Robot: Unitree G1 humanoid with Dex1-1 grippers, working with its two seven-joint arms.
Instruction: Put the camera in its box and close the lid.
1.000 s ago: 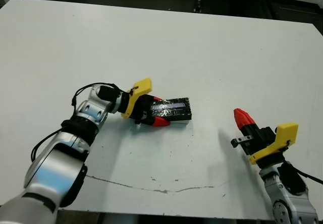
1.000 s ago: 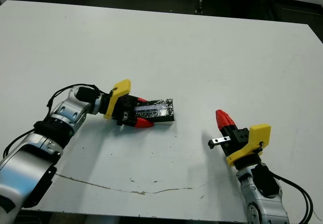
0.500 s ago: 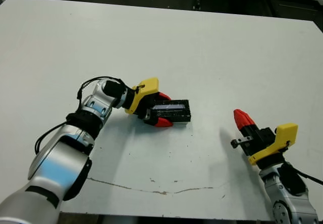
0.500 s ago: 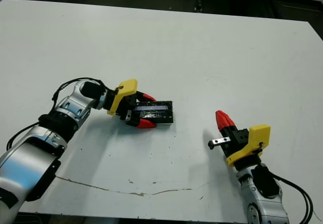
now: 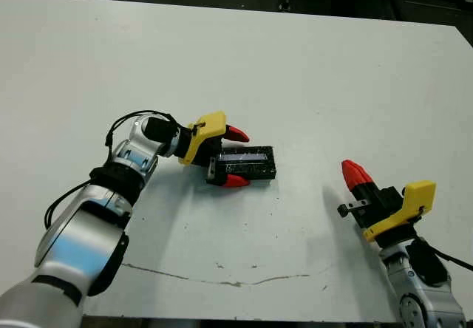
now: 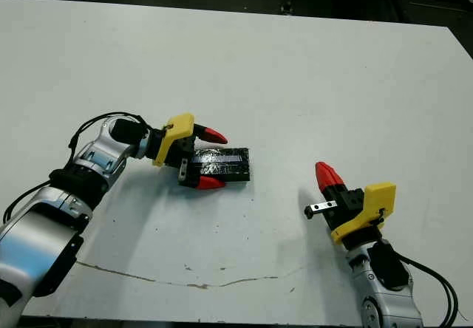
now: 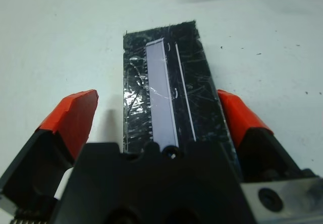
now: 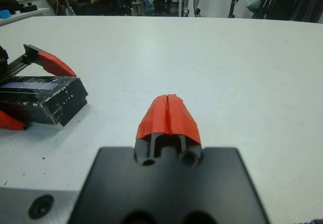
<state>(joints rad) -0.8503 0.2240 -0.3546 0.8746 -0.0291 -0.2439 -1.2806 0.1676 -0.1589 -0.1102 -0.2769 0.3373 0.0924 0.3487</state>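
White table (image 5: 310, 69): carries everything, a thin dark crack line near its front edge
Left pincer (image 5: 232, 156): spread wide, red fingers either side of the lid's near end, gripping nothing
Right pincer (image 5: 355, 173): pressed together, empty, well apart from the lid
Lid (image 5: 249, 162): black, crinkly, pale stripe on top, flat at table centre, box under it not discernible
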